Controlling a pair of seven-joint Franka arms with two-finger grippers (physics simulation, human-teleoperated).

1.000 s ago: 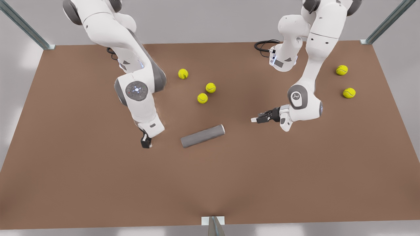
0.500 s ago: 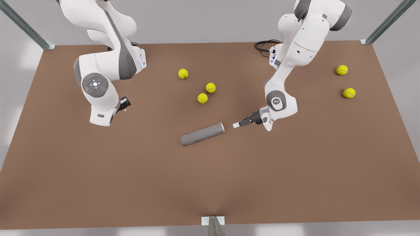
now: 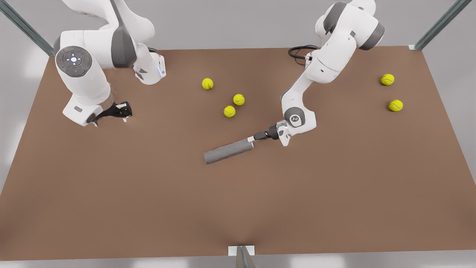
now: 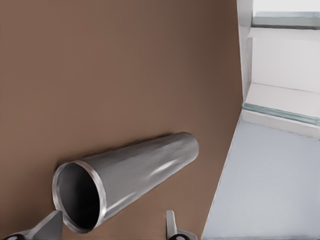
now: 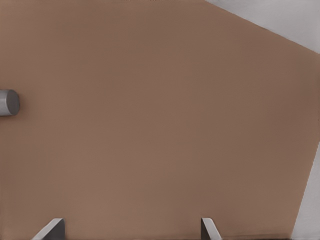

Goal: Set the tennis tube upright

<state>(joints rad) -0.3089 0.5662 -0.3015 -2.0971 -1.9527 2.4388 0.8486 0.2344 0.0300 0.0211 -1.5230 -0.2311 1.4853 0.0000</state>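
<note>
At mid-table, the tennis tube point(image 3: 228, 151) is lain flat, its rimmed mouth met by the left gripper point(image 3: 254, 138).

Its fingers point(image 4: 49, 226) are spread beside the rim (presumably for gripping); the right gripper point(image 3: 119, 111), also parted, is well apart, still moving away.

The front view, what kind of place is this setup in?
Likely a simulated robot test bench: a bare brown table with metal frame posts, yellow tennis balls and a tennis tube lying on it. The left gripper is at its rim; the right gripper is moving away.

Three cameras over one brown table point(image 3: 111, 208)

The front view looks steeply down; both wrist views sit low, sharing the shiny grey tube point(image 3: 228, 151) point(image 4: 135, 175) point(image 5: 8, 102).
</note>
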